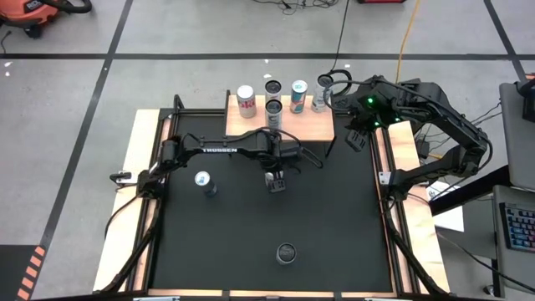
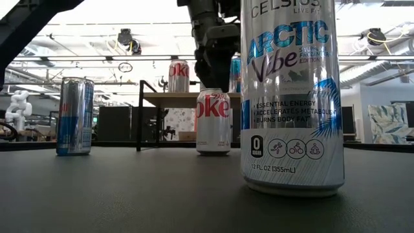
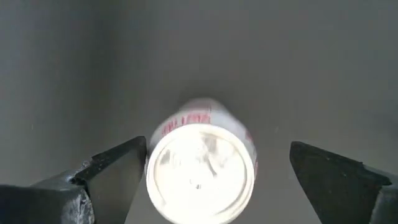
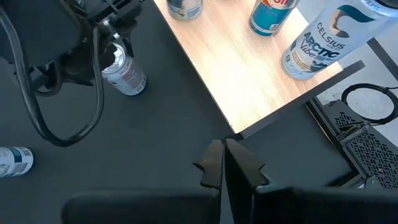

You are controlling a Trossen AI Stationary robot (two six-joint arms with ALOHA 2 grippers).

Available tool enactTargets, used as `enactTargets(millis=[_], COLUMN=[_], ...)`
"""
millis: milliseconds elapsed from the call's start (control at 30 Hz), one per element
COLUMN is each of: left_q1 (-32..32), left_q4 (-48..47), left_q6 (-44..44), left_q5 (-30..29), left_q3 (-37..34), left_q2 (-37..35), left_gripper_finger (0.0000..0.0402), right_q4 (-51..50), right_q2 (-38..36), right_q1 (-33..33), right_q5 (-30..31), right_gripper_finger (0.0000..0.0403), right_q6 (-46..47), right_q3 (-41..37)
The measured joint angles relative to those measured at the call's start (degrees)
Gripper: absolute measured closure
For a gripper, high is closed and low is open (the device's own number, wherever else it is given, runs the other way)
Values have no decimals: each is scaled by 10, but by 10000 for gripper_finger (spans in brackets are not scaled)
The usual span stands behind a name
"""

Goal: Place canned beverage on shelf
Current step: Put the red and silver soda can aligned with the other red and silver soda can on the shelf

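Note:
A silver Diet Coke can (image 2: pixel 213 121) stands upright on the black table mat; it also shows in the left wrist view (image 3: pixel 200 169) and the right wrist view (image 4: pixel 125 73). My left gripper (image 3: pixel 217 165) is open directly above it, fingers pointing down, one on either side of the can's top. The light wood shelf (image 1: pixel 309 125) stands at the table's far edge with several cans on it, among them a Diet Coke (image 1: pixel 246 100) and a white Celsius (image 1: pixel 320 100). My right gripper (image 4: pixel 224 160) is shut and empty just off the shelf's right end.
A blue-silver can (image 1: pixel 205 184) stands on the mat left of my left gripper. A Celsius can (image 1: pixel 287 252) stands near the table's near edge, filling the low view (image 2: pixel 291 97). Cables lie by the shelf's right end (image 4: pixel 367 106).

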Motion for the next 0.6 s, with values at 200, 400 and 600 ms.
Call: enactTargets(millis=[200, 400, 600], left_q1=[0, 0, 0], left_q4=[-8, -9, -18], left_q6=[0, -2, -1], left_q5=[-3, -17, -22], left_q3=[0, 0, 0], left_q2=[11, 18, 22], left_gripper_finger=[4, 29, 102], right_q4=[0, 0, 0], right_q2=[0, 0, 0], right_q1=[0, 0, 0], right_q5=[1, 1, 2], right_gripper_finger=[403, 403, 403], right_q6=[-6, -8, -8], right_q3=[0, 0, 0])
